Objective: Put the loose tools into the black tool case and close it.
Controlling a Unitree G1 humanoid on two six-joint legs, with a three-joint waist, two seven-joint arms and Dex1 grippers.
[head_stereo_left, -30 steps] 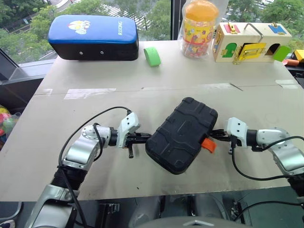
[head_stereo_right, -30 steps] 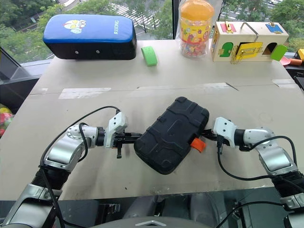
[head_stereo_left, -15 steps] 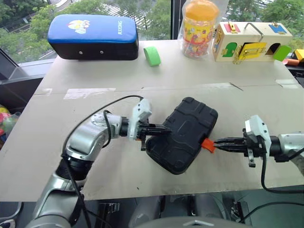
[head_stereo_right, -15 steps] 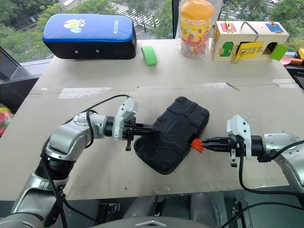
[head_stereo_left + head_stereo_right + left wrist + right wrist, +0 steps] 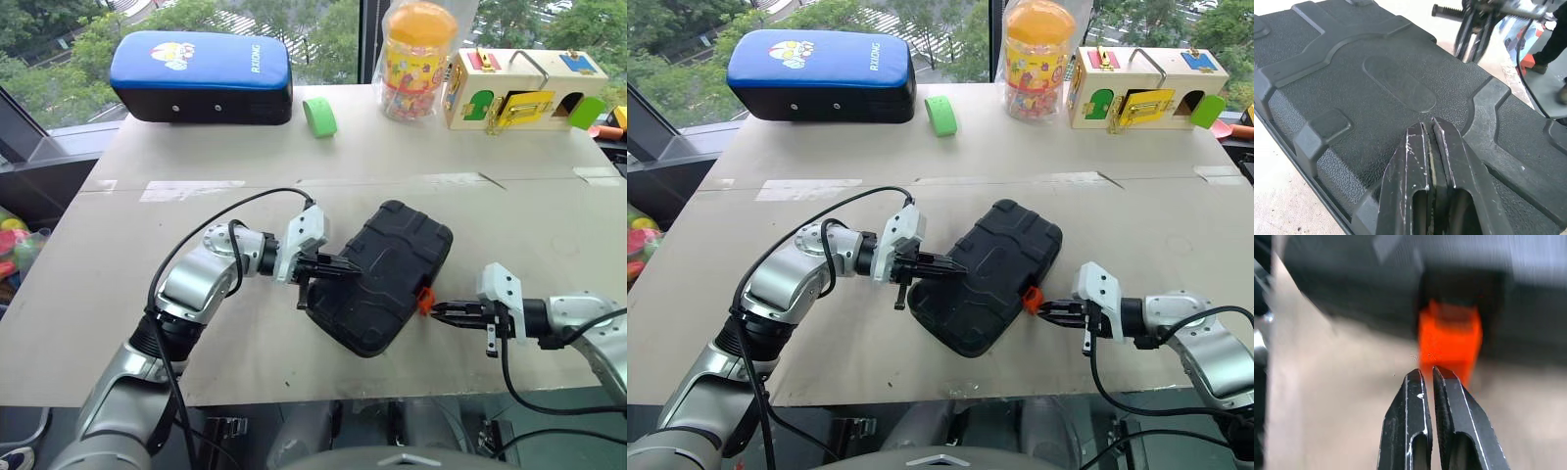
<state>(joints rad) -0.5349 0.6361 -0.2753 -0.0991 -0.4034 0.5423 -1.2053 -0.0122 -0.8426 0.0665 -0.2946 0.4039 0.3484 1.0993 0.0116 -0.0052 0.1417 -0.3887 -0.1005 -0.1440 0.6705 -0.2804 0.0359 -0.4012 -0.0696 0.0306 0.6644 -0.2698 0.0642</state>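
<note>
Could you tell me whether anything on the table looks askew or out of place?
The black tool case lies shut but skewed, diagonal to the table edges. Its orange latch sticks out at the side rather than lying flat, so it does not look fastened. The green tape roll stands on edge.

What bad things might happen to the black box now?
The black tool case lies shut, with the left end effector closed and resting on its lid, so it might slide or turn on the table if pushed. The right end effector, also closed, points at the orange latch, which sticks out; a poke that misses could shove the case instead of snapping it shut. The case also sits fairly near the table's front edge.
</note>
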